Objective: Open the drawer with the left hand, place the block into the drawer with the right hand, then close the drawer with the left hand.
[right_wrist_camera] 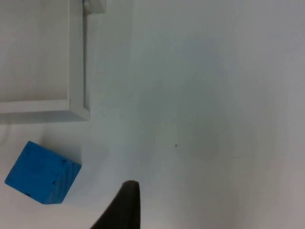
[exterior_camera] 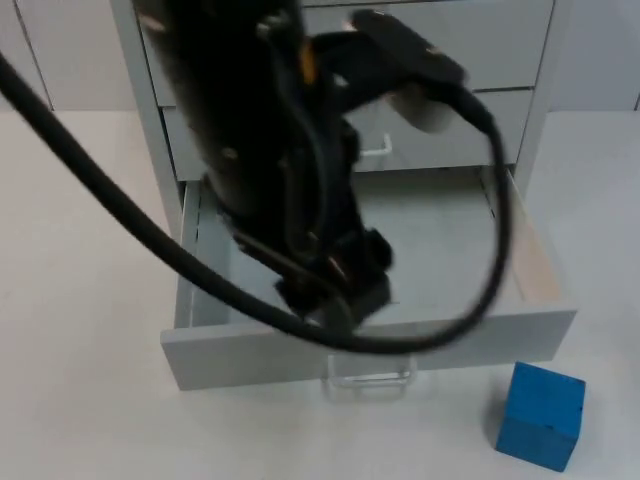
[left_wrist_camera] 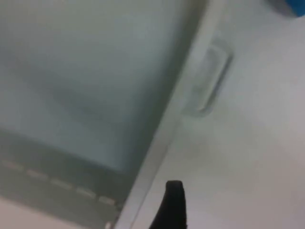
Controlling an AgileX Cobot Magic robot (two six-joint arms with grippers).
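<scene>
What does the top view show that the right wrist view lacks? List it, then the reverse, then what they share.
Top view alone: the left arm reaching over the open drawer, its left pincer just behind the drawer front, the clear handle, and the cabinet with its upper drawers shut.

Right wrist view alone: a black fingertip of the right pincer above bare table.

Both: the blue block on the table outside the drawer, and the drawer's corner.
</scene>
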